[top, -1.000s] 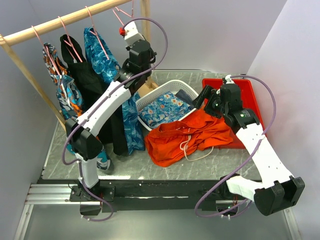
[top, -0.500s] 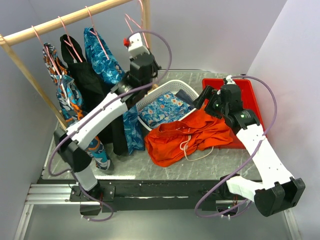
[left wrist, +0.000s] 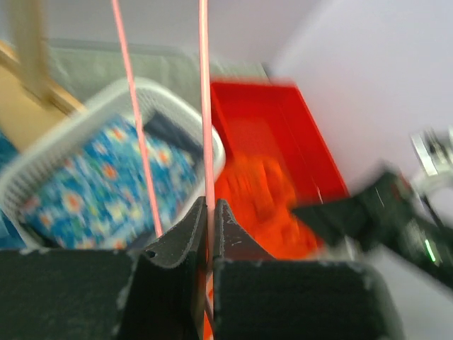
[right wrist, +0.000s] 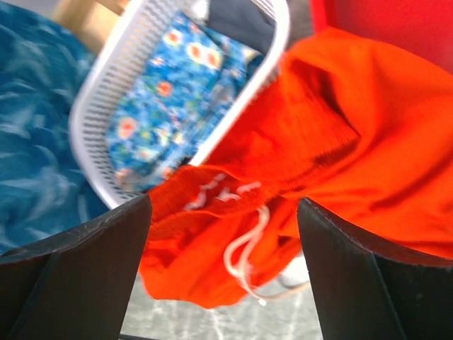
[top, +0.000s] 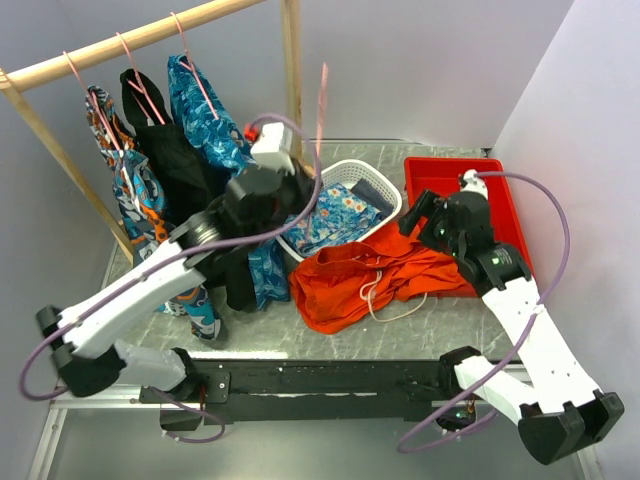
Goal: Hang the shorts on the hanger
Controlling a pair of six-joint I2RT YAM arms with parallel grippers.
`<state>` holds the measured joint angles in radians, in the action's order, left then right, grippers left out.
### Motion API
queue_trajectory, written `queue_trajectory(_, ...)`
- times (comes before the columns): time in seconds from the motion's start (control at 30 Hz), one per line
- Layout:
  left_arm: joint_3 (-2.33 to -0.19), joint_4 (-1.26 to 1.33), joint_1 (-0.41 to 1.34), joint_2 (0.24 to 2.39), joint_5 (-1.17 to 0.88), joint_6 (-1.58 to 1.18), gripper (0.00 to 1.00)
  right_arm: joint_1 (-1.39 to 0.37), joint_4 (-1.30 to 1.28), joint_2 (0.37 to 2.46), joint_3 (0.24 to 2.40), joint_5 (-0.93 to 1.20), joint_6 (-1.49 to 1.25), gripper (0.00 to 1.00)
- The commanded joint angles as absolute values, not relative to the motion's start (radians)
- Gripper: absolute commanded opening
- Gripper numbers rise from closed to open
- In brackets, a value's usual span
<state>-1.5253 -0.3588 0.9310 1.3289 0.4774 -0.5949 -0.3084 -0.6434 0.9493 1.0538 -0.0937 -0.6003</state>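
The orange shorts [top: 370,275] lie crumpled on the table with the white drawstring [top: 378,292] showing, one side resting on the red tray. They also show in the right wrist view [right wrist: 340,149] and, blurred, in the left wrist view [left wrist: 258,188]. My left gripper [top: 303,172] is shut on the pink wire hanger [top: 322,100], held upright above the basket; its wires [left wrist: 204,99] run up from my closed jaws. My right gripper [top: 420,212] is open and empty, hovering well above the back part of the shorts.
A white basket [top: 350,165] holds blue floral cloth, just behind the shorts. The red tray [top: 440,175] is at the back right. A wooden rail [top: 130,40] with its post [top: 292,70] carries a black garment [top: 180,170] and floral clothes [top: 215,130] on the left.
My left arm has brought the pink hanger off the rail and swung down and forward, over the basket. My right gripper has shifted slightly right above the shorts.
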Motion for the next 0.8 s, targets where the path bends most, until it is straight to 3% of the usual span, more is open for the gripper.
queue_trajectory(0.0, -1.451, -0.489, 0.997, 1.210, 0.232, -0.555, 0.01, -0.330, -0.687, 0.891, 0.994, -0.230, -0.594, 0.87)
queue_trajectory(0.07, -1.421, -0.537, 1.028, 1.159, 0.143, -0.545, 0.01, -0.330, -0.689, 0.868, 0.957, -0.265, -0.595, 0.81)
queue_trajectory(0.2, -1.310, -0.571, 1.075, 1.069, 0.028, -0.542, 0.01, -0.330, -0.675, 0.847, 0.904, -0.328, -0.597, 0.54)
queue_trajectory(0.33, -1.238, -0.601, 1.094, 1.002, -0.058, -0.537, 0.01, -0.330, -0.644, 0.865, 0.861, -0.385, -0.592, 0.43)
queue_trajectory(0.47, -1.189, -0.630, 1.101, 0.948, -0.126, -0.526, 0.01, -0.327, -0.609, 0.920, 0.847, -0.356, -0.581, 0.43)
queue_trajectory(0.6, -1.137, -0.629, 1.106, 0.916, -0.133, -0.531, 0.01, -0.327, -0.473, 0.937, 0.793, -0.238, -0.551, 0.54)
queue_trajectory(0.77, -1.112, -0.633, 1.106, 0.893, -0.144, -0.531, 0.01, -0.327, -0.394, 1.020, 0.799, -0.215, -0.557, 0.54)
